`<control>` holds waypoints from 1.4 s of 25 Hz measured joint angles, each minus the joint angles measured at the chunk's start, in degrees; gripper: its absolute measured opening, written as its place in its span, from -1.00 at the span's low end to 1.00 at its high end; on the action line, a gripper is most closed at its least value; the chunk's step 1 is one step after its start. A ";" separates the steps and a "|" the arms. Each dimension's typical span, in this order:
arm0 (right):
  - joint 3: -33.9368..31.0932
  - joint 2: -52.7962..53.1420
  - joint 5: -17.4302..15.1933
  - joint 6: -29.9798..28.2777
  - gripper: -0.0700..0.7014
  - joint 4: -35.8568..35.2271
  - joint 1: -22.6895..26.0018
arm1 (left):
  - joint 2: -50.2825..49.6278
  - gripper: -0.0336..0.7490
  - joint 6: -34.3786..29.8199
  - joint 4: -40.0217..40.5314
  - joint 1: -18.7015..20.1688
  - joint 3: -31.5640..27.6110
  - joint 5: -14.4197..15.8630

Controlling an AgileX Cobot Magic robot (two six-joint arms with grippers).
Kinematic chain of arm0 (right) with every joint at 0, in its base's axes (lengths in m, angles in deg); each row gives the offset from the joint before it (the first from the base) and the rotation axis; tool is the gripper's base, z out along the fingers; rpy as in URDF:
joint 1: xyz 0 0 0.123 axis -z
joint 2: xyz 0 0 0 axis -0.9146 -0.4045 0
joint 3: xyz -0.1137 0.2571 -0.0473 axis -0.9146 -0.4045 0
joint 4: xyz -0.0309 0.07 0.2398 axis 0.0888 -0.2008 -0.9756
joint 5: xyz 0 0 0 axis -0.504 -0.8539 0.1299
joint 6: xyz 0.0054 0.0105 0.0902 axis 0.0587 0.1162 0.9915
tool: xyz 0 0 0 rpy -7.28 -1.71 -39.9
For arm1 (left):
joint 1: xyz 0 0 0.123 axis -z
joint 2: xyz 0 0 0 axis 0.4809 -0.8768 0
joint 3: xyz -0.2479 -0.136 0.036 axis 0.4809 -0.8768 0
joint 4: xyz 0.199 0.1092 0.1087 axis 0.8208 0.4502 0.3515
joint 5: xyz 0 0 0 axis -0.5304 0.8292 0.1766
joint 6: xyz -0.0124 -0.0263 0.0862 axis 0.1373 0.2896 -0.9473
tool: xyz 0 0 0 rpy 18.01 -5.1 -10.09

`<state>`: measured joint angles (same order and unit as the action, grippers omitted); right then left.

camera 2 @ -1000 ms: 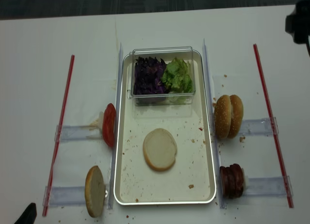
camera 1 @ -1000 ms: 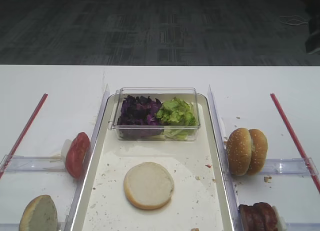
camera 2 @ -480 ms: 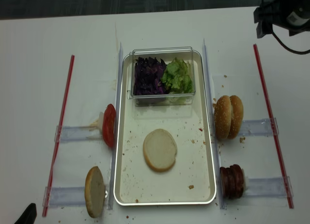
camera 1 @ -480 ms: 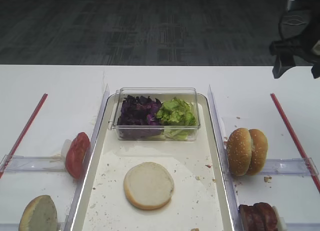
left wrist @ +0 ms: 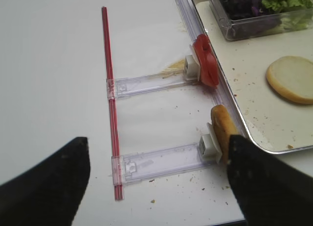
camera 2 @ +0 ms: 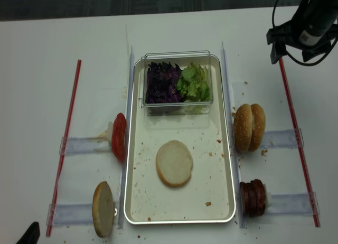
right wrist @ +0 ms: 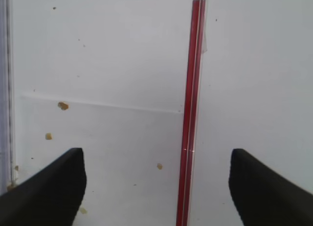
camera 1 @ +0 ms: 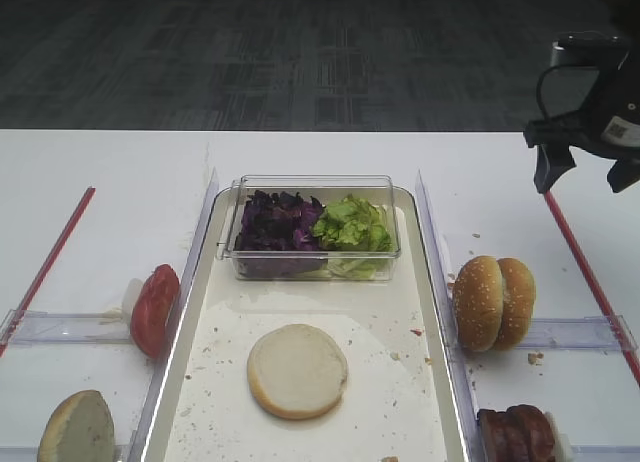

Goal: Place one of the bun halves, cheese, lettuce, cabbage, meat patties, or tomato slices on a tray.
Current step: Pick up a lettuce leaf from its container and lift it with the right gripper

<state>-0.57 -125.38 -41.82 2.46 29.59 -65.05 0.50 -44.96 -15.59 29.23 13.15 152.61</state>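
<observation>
While your right gripper (camera 2: 303,47) hangs wide open and empty at two o'clock, the dark reddish-brown round meat patties (camera 2: 253,197) stand at four o'clock beside the cream-white rectangular tray (camera 2: 225,149); they look soft and greasy, so pinch across their flat faces.

Desk (camera 1: 110,172) looks like smooth matt white. The tray (camera 2: 138,199) is matt cream with a shiny silvery metal rim, the tub (camera 1: 312,185) is clear glossy plastic, and the tomato slices (left wrist: 204,64) look wet-glossy. Sesame bun halves (camera 1: 493,302) have a dull crust.
</observation>
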 joint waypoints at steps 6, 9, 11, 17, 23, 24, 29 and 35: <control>0.12 0.00 -0.28 -0.66 0.81 0.51 0.00 | 0.00 0.53 0.00 0.00 0.00 0.00 0.00; 0.12 -0.04 -0.73 -0.77 0.81 0.37 0.00 | 0.00 0.52 0.00 0.00 0.00 0.00 0.00; 0.12 -0.04 -1.42 -0.77 0.81 0.04 -0.23 | 0.00 0.52 0.00 0.00 0.00 0.00 0.00; 1.79 -0.04 -3.00 -0.77 0.80 -0.07 -4.98 | 0.00 0.52 0.00 0.00 0.00 0.00 0.00; 4.38 -0.04 -5.04 0.14 0.81 -0.30 -14.13 | 0.00 0.52 0.00 0.00 0.00 0.00 0.00; 4.63 -0.04 -5.02 0.17 0.81 -0.30 -15.58 | 0.00 0.52 0.00 0.00 0.00 0.00 0.00; 4.72 -0.13 -5.06 1.39 0.80 0.70 -24.52 | 0.00 0.52 0.00 0.00 0.00 0.00 0.00; 4.72 -0.13 -4.59 2.01 0.80 0.71 -32.45 | 0.00 0.52 0.00 0.00 0.00 0.00 0.00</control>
<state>4.15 -125.51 -46.41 4.48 30.29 -97.49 0.50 -44.96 -15.59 29.23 13.15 152.61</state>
